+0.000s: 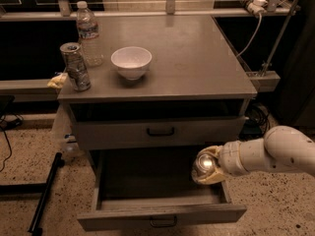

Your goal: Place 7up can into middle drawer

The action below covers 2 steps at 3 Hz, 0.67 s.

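Observation:
My gripper (206, 167) comes in from the right on a white arm and is shut on the 7up can (204, 164), whose shiny silver top faces the camera. It holds the can inside the right side of the open middle drawer (162, 213), a wide shallow grey drawer pulled out below the handled drawer front (160, 131). The yellowish fingers (212, 178) wrap the can above and below. I cannot tell if the can touches the drawer floor.
On the cabinet top (197, 58) stand a white bowl (131, 61), a water bottle (88, 32) and a taller dark-patterned can (76, 67) near the left edge. A yellow item (57, 80) lies at the left. Cables and a power strip (252, 3) are at the back right.

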{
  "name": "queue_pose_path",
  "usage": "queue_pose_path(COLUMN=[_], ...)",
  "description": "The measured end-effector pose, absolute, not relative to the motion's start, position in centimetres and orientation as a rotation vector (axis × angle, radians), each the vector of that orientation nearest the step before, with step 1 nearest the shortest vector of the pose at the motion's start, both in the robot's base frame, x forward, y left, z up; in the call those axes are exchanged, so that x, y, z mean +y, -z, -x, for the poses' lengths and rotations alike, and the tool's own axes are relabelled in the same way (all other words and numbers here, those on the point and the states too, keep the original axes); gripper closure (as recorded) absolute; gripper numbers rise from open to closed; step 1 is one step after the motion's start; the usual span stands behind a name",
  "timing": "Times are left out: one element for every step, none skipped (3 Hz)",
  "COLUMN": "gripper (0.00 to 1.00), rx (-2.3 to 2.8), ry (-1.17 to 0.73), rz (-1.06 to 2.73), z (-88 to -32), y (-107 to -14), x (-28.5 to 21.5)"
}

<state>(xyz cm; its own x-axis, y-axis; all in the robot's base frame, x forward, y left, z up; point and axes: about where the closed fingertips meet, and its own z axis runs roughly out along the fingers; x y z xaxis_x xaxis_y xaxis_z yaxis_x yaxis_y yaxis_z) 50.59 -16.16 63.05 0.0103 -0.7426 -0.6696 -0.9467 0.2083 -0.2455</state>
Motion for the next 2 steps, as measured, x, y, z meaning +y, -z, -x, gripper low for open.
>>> queue_pose_path(gripper=[1.0, 1.0], rx=[1.773, 1.751], ry=[-0.364, -0.337], rz=[1.589, 1.631], z=[-50.6, -51.4], y=[-62.9, -59.4], x=[-16.1, -17.0])
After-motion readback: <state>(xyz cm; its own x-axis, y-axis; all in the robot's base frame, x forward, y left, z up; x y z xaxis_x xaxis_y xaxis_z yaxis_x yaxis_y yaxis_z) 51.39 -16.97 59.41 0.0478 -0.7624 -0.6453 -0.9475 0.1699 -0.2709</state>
